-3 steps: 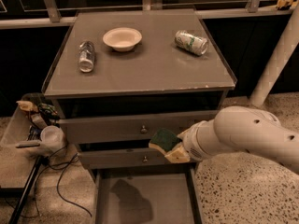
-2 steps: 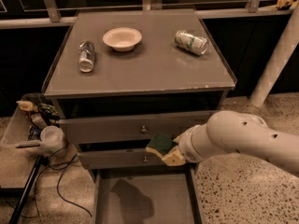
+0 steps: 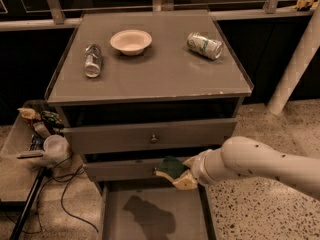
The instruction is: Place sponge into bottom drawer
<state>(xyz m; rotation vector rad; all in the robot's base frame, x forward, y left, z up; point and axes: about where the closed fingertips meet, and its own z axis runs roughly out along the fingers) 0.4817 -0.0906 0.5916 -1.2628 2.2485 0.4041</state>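
Note:
The sponge, dark green on top with pale yellow foam below, is held in my gripper in front of the middle drawer. The gripper is shut on it. My white arm reaches in from the right. The bottom drawer is pulled open below, a wide shallow grey tray with the arm's shadow on its floor. The sponge hangs above the drawer's back edge.
The grey cabinet top carries a white bowl, a silver can and a green-white can, both cans lying down. Two upper drawers with knobs are closed. A cluttered side tray and cables lie to the left.
The gripper with the sponge has moved down and a little left, closer to the open bottom drawer. The arm has dropped with it.

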